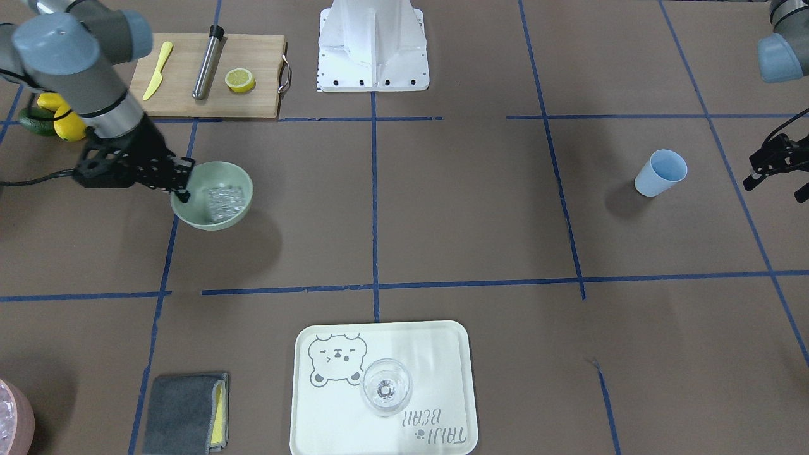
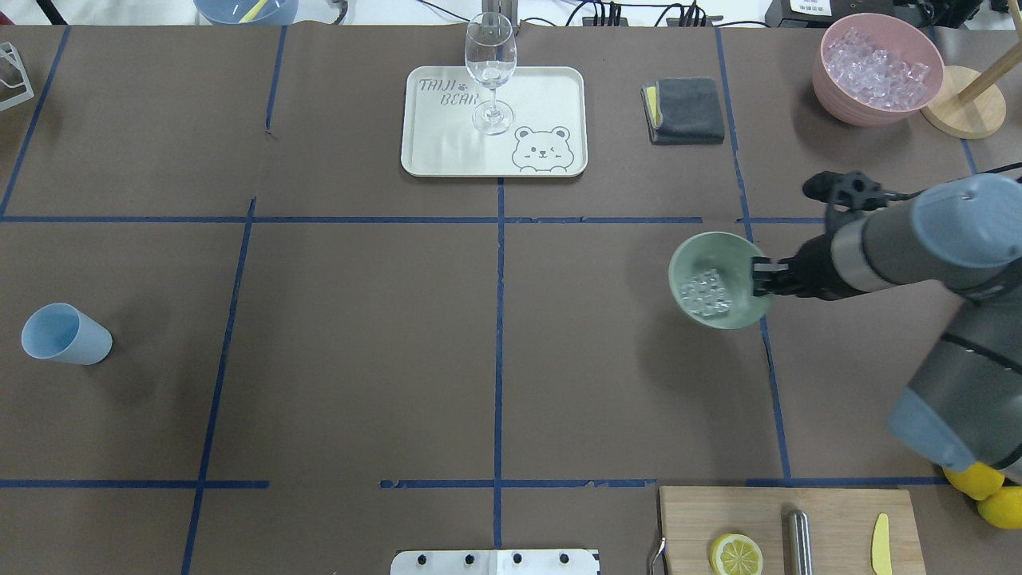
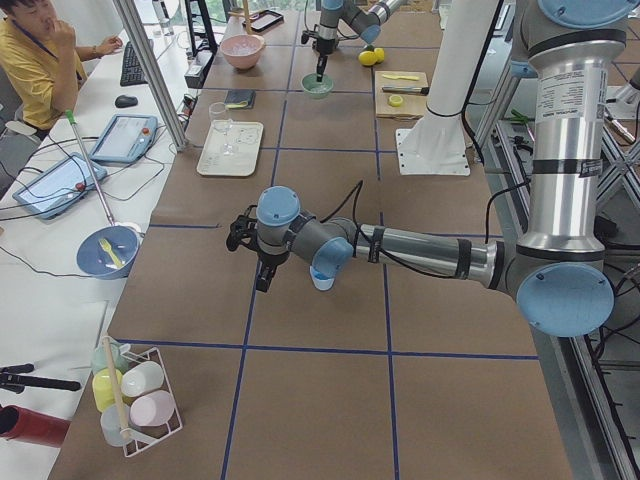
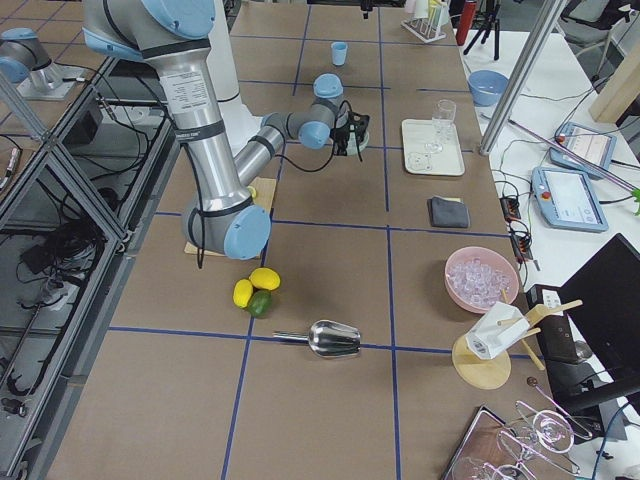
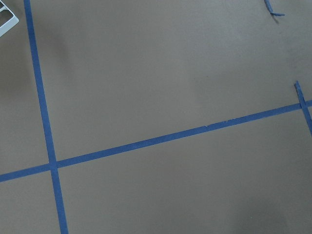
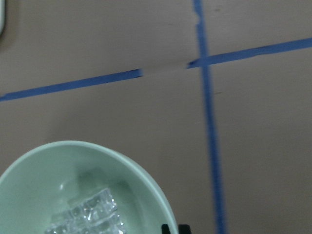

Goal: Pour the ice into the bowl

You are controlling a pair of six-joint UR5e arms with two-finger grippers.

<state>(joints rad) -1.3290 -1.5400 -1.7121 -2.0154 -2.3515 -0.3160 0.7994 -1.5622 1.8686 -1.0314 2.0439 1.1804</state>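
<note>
Reading as a robotics lab: gridding the table (image 3: 330, 420) with blue tape (image 3: 300, 349), seating an operator (image 3: 35, 65) beside tablets (image 3: 123, 137) and aluminium posts (image 3: 150, 70).

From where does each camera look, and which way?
Front-facing: opposite robot, downward; right gripper holding bowl.
Overhead: behind robot, downward; right arm.
Exterior left: table's left end; left arm near.
Exterior right: table's right end; right arm near.
Left wrist: bare table; no body.
Right wrist: into bowl, ice; fingertips.
First two share cup.

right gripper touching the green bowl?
Touching. The overhead view shows the right gripper with its fingers clamped over the rim of the bowl, no gap.
</note>
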